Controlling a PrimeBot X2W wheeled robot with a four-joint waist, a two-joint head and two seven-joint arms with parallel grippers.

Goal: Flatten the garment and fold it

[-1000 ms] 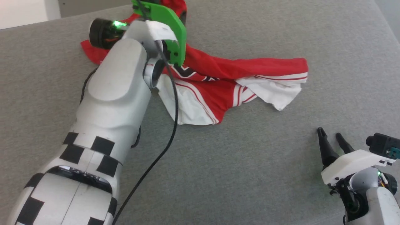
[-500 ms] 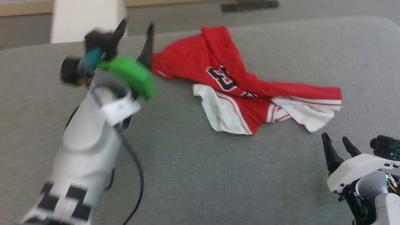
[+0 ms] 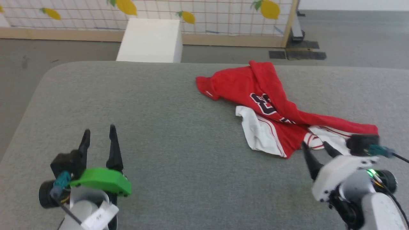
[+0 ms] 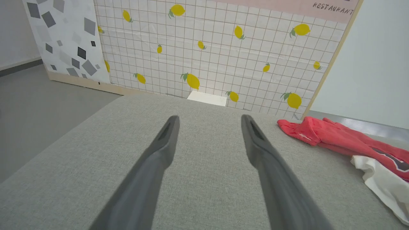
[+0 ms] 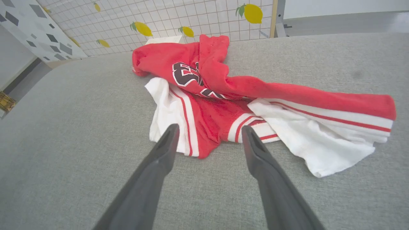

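The garment [image 3: 274,105], a red jersey with white sleeves and a black number print, lies crumpled on the right half of the grey cushion [image 3: 179,134]. In the right wrist view the garment [image 5: 223,92] spreads just beyond my fingers, white sleeves toward me. My right gripper [image 3: 317,147] hovers open at the garment's near edge, holding nothing. My left gripper [image 3: 98,135] stands open over bare cushion at the lower left, far from the cloth. The left wrist view has the garment [image 4: 338,140] off to the right of my open left gripper [image 4: 208,120].
A white box [image 3: 150,40] stands on the floor behind the cushion. Beyond it runs a tiled lemon-print panel [image 3: 204,12] on a wooden frame. The cushion's far edge and rounded left corner border grey floor [image 3: 19,73].
The head camera has tilted up, bringing the room behind into view. My left arm has drawn back from the garment's far end to the near left, open and empty. The garment lies released.
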